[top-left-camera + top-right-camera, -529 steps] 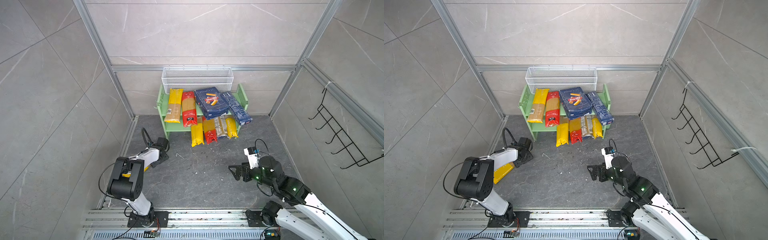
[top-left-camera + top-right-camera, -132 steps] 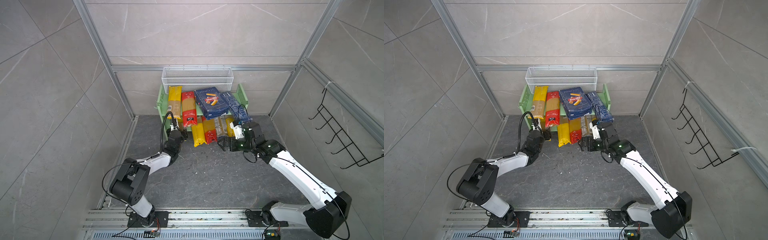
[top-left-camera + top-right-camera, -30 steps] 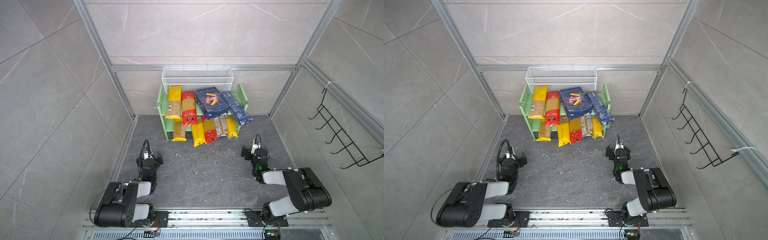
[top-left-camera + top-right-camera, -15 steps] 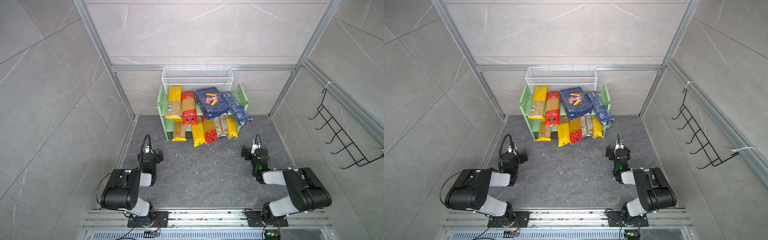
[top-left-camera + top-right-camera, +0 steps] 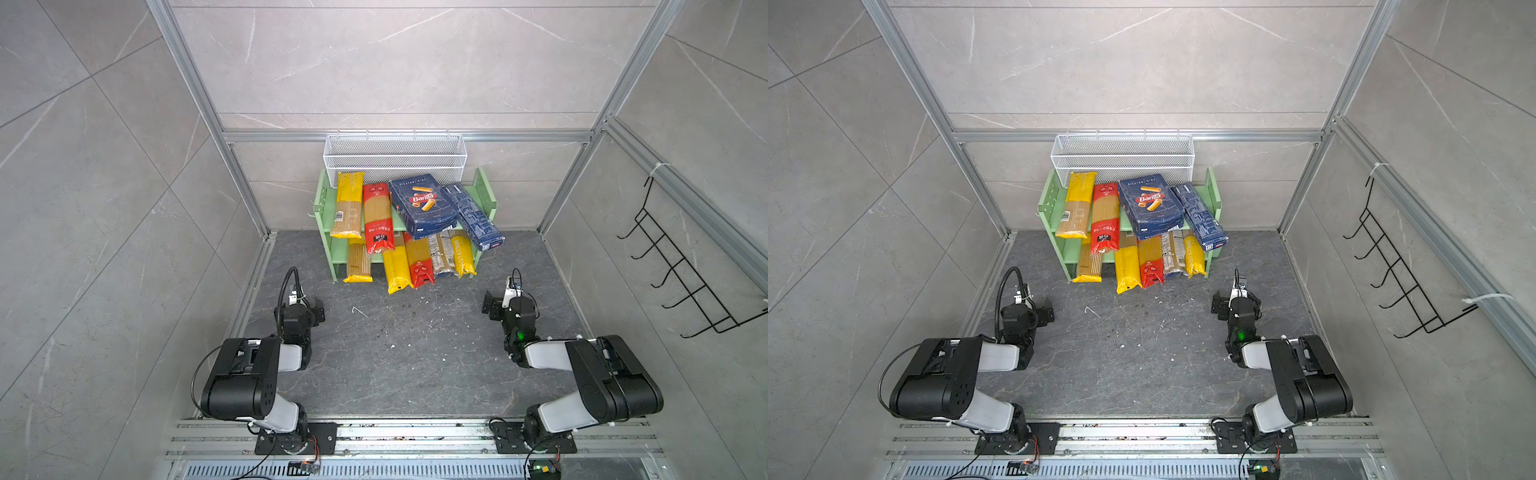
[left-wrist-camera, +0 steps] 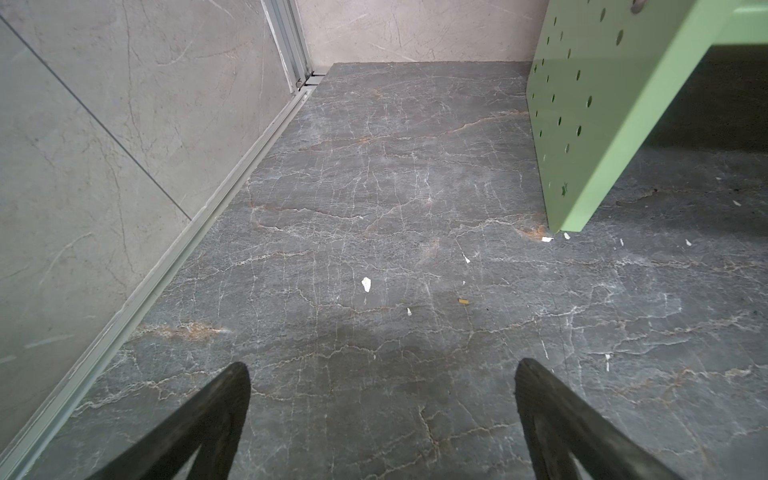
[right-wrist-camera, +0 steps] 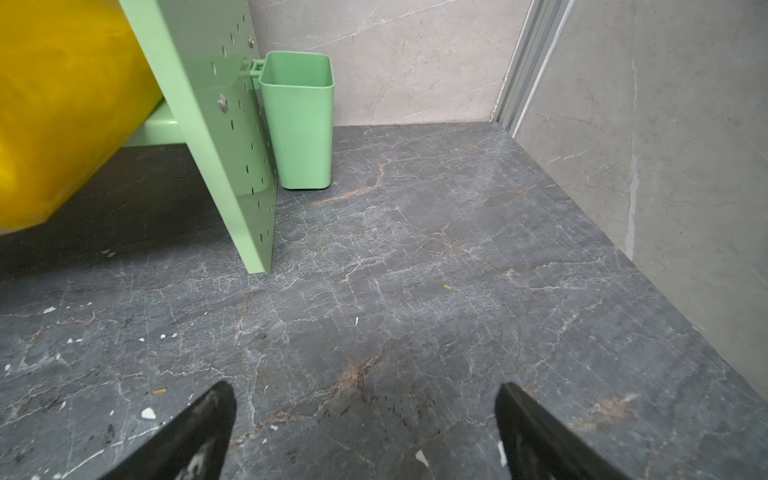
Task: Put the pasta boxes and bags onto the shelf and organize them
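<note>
In both top views we list the shelf [image 5: 484,192], far centre, against the back wall. Upper tier, left to right: two upper bags [image 5: 348,205], the wide Barilla box [image 5: 424,204] and the narrow box [image 5: 473,216], whose near end overhangs. Lower tier: five lower bags [image 5: 397,268], near ends jutting past the front edge. Left gripper [image 6: 380,370] and right gripper [image 7: 365,390]: low over the floor [image 5: 395,353], nearer than the shelf, fingers spread wide, holding nothing. White wire basket [image 5: 395,160]: behind the shelf.
</note>
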